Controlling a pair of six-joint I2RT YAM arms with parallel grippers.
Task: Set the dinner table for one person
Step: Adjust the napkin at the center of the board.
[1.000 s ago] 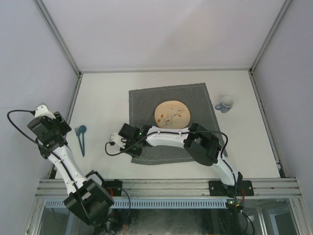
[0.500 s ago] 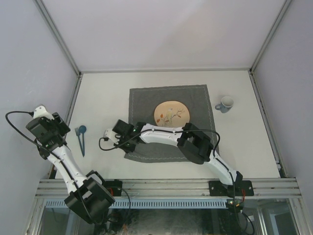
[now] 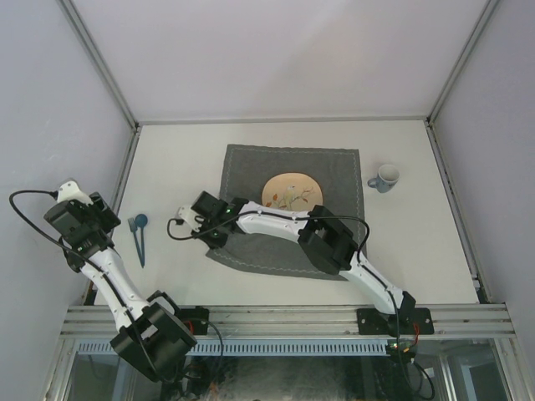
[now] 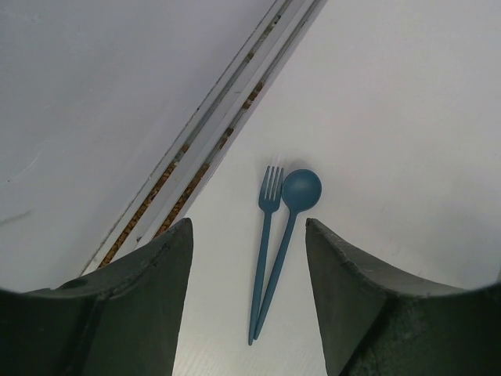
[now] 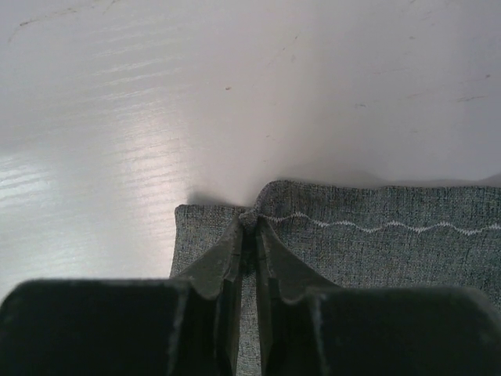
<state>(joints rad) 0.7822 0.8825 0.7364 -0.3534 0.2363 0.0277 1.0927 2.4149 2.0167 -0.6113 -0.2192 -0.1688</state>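
your off-white table (image 3: pixel 180 159) lies flat, metal rails (image 3: pixel 124 167) edging it, pale walls (image 3: pixel 276 58) around. your right hand (image 5: pixel 249 225) pinches the edge of the grey cloth (image 3: pixel 334 167); your left hand (image 4: pixel 249 235) is spread apart.

Prob. a robotics lab test cell, not a real dining rm: the dinner table (image 3: pixel 184 159) is a bare off-white bench w/ metal rail edges, boxed in by plain white panels (image 3: pixel 276 58). Two robot arms (image 3: pixel 276 224) are bolted to an aluminium extrusion rail (image 3: pixel 284 316) along the near edge.
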